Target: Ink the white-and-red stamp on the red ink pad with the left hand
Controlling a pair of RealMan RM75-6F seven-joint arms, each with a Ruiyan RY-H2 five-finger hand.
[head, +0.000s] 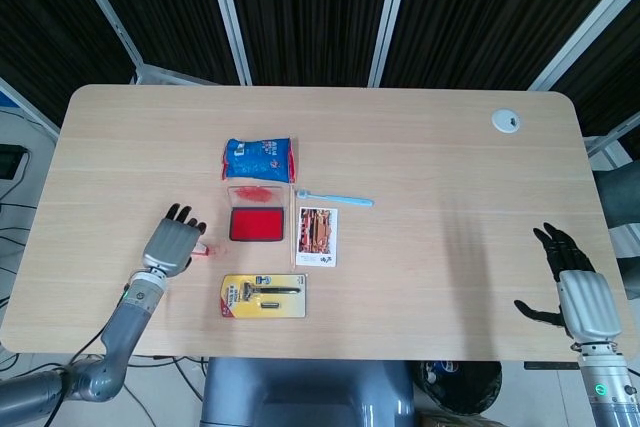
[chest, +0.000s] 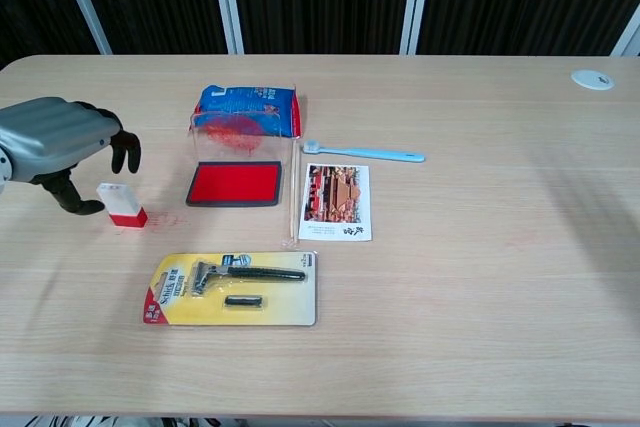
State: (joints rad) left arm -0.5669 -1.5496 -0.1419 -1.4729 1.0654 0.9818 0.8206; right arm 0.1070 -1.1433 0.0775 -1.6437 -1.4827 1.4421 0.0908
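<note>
The white-and-red stamp lies on the table left of the red ink pad, whose clear lid stands up at its back. In the head view my left hand covers part of the stamp. My left hand hovers just above and left of the stamp, fingers apart and curved down, thumb low beside it, holding nothing. My right hand hovers open at the table's right front edge, far from the stamp.
A blue snack bag lies behind the ink pad. A blue toothbrush, a picture card and a thin wooden stick lie right of the pad. A yellow razor pack sits in front.
</note>
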